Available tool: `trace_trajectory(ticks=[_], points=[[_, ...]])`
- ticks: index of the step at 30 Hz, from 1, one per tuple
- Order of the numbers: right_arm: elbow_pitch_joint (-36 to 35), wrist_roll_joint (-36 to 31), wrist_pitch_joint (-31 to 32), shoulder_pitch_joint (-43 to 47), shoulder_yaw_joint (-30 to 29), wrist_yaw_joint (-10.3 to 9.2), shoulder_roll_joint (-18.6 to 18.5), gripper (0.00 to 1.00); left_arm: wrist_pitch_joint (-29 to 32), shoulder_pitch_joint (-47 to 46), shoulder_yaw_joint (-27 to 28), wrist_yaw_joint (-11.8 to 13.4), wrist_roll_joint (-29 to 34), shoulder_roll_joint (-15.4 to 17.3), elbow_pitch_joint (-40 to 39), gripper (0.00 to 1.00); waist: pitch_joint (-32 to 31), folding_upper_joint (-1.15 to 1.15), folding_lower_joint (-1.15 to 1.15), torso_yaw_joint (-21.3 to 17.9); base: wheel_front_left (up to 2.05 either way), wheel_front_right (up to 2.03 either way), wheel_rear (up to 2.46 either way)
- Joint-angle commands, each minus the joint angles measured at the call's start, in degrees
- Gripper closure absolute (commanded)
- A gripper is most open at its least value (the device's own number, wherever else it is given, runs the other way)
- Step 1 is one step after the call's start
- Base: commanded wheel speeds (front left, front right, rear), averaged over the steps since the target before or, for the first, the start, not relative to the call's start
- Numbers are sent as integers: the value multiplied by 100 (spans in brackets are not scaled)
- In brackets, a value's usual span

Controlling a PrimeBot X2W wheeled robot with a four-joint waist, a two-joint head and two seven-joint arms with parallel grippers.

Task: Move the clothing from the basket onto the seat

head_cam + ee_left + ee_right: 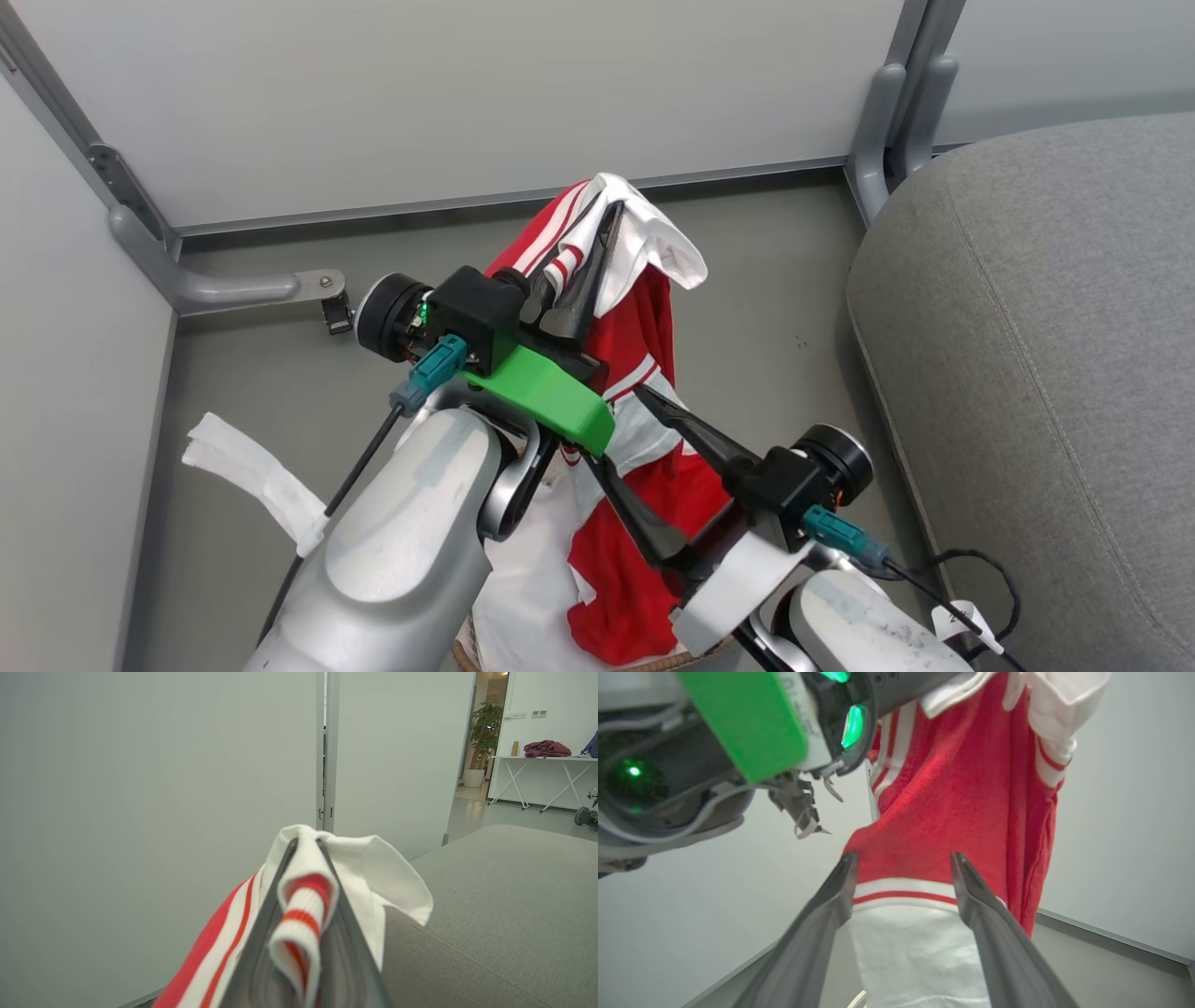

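A red and white striped garment (pixel 644 327) hangs lifted, with my left gripper (pixel 605 224) shut on its upper fold. In the left wrist view the closed gripper (pixel 306 842) pinches a white and red ribbed edge of that garment (pixel 397 872). The lower part of the cloth trails down into the basket, whose brown woven rim (pixel 653 665) peeks out at the bottom edge. My right gripper (pixel 616 425) stands open below the left one; its gripper (pixel 903 858) frames the hanging garment (pixel 952 788) without closing on it. The grey seat (pixel 1027 327) lies to the right.
Pale partition walls close off the back and left, with a grey metal foot (pixel 233 285) and a post (pixel 896 121) on the floor. A white cloth strip (pixel 252 467) lies at the left. A black cable (pixel 980 569) loops beside the seat.
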Motion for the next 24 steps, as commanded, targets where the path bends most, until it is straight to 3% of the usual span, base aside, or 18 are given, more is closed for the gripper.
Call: trace_trajectory(ticks=[1, 13, 24], points=[[-35, 42, -29, 33, 36, -5, 15, 0, -5, 18, -10, 6, 0, 11, -15, 100, 9, 0, 0, -10, 0, 0, 0], [456, -182, -28, -119, -45, -5, 104, 0, -5, 47, -141, 9, -105, 11, -62, 100, 41, 0, 0, -20, 0, 0, 0], [1163, -272, -28, -673, -586, -5, 96, 0, -5, -30, -581, 45, -288, 11, -222, 100, 108, 0, 0, 173, 0, 0, 0]])
